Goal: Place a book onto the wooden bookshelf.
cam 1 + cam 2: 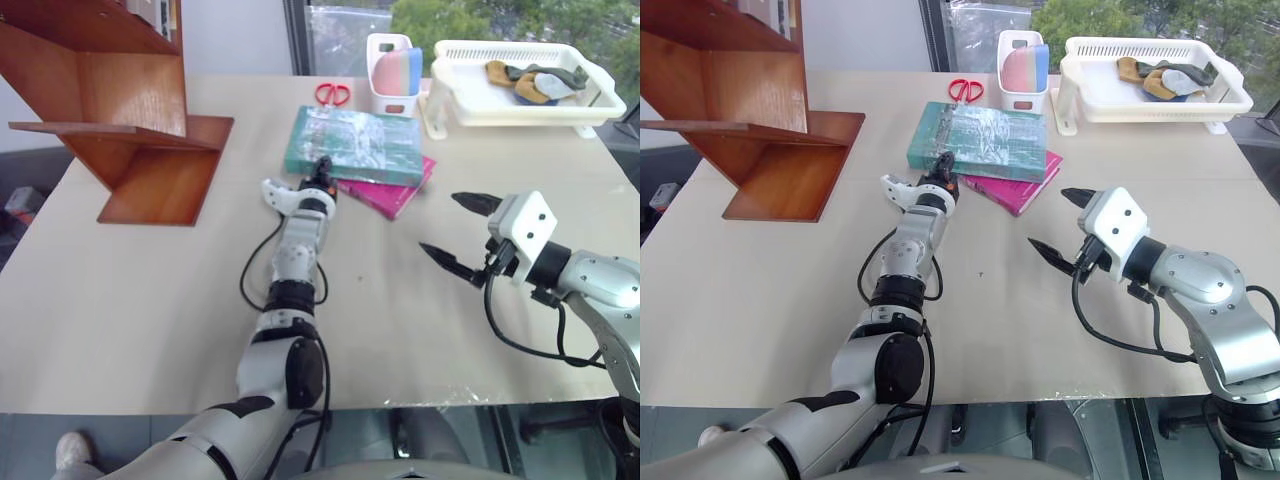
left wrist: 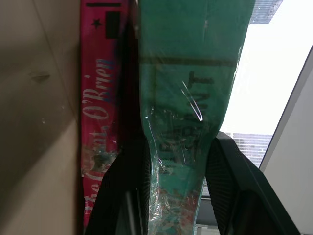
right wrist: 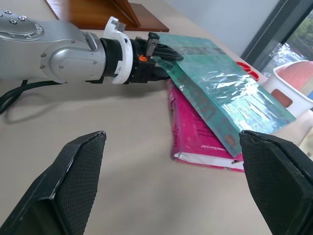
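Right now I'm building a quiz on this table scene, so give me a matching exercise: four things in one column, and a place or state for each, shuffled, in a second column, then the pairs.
Things:
1. teal book
2. pink book
3. red scissors
4. right gripper

Places or states:
A. lying partly under another book
B. fingers spread wide, holding nothing
C. on the table beside the white cup
D. near edge pinched between the left gripper fingers

Pairs: 1-D, 2-A, 3-C, 4-B
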